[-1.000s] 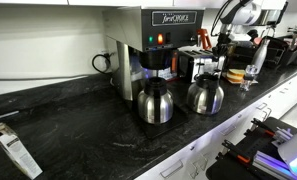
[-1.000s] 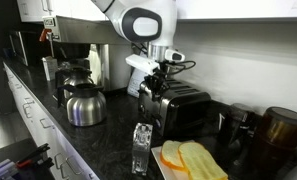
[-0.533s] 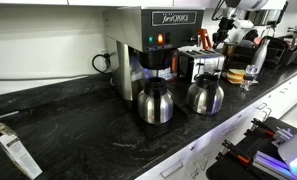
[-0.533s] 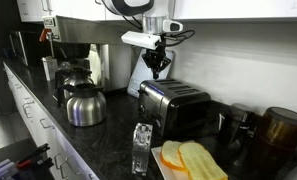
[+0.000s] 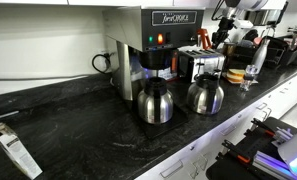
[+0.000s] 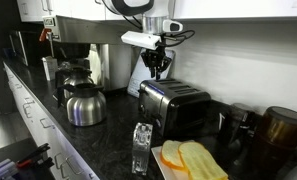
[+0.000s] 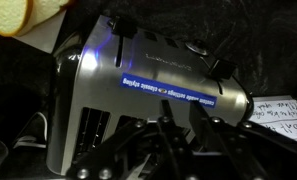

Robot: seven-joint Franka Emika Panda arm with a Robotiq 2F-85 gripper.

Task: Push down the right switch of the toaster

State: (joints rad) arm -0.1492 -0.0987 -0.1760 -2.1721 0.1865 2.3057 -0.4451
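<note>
The toaster [image 6: 176, 106] is a low shiny-metal box with dark end panels on the black counter; it also shows in an exterior view [image 5: 196, 66] behind a carafe. In the wrist view the toaster [image 7: 158, 75] lies below me, with two dark switch levers [image 7: 118, 30] [image 7: 220, 68] along its far side. My gripper [image 6: 159, 68] hangs in the air above the toaster's left end, not touching it, with the fingers partly open and nothing between them. Its dark fingers [image 7: 193, 125] fill the bottom of the wrist view.
Two steel carafes [image 5: 154, 102] [image 5: 205, 95] and the tall coffee brewer [image 5: 158, 40] stand along the counter. Near the toaster are a plate of bread slices [image 6: 193, 160], a small glass shaker [image 6: 140, 150] and a dark jar [image 6: 280, 130].
One second ago the gripper was low at the toaster's end. It has since risen well above the toaster and has held still for the last half second.
</note>
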